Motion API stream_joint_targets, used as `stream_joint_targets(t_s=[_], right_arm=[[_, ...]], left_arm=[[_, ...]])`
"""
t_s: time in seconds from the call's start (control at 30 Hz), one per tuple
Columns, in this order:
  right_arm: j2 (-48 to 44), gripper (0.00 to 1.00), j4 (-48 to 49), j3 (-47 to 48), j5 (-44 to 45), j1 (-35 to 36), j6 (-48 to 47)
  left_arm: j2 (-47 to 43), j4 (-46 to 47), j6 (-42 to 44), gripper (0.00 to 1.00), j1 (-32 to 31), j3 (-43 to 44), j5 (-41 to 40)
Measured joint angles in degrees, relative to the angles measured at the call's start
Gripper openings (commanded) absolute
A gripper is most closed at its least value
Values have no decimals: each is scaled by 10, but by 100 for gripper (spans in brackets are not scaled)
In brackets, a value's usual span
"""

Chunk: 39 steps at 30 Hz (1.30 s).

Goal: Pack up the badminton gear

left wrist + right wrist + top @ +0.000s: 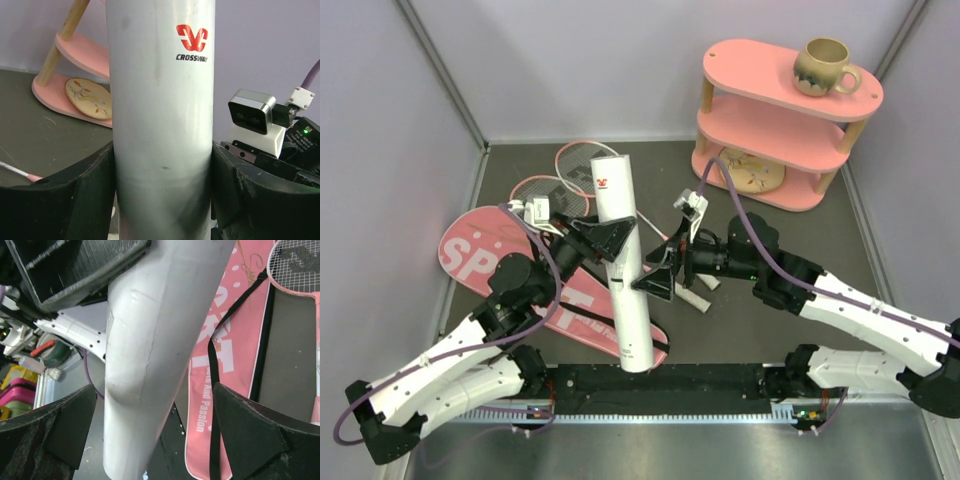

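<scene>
The long white tube [623,270] is held off the table, tilted, over the pink racket-shaped bag [480,250]. My left gripper [617,243] is shut on the tube's middle; in the left wrist view its jaws press both sides of the tube [162,125]. My right gripper [658,275] is open around the tube lower down, with a gap on each side in the right wrist view [150,440]. Two pink-framed rackets [570,170] lie behind the tube. The bag [235,355] and its black strap [215,390] show under the tube [145,365]. No shuttlecocks show.
The pink three-tier shelf [770,130] stands at the back right with the beige mug [823,66] on top and a round patterned dish [87,97] on its lowest tier. Grey walls close the sides and back.
</scene>
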Motion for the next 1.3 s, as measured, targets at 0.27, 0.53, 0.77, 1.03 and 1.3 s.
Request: stream_joint_targets(t_s=[0.27, 0.53, 0.77, 1.03, 1.3], right_arm=[[48, 82, 10, 23, -3, 3, 37], [75, 34, 16, 32, -12, 10, 70], [82, 0, 13, 30, 1, 9, 75], [4, 0, -5, -107, 57, -118, 126], [-137, 0, -218, -183, 143, -409, 153]], left_arm=[[2, 40, -35, 16, 0, -19, -3], [0, 22, -51, 45, 1, -25, -35], [-19, -17, -68, 88, 0, -28, -56], [-89, -126, -15, 99, 0, -6, -87], [-159, -275, 84, 99, 0, -2, -144]])
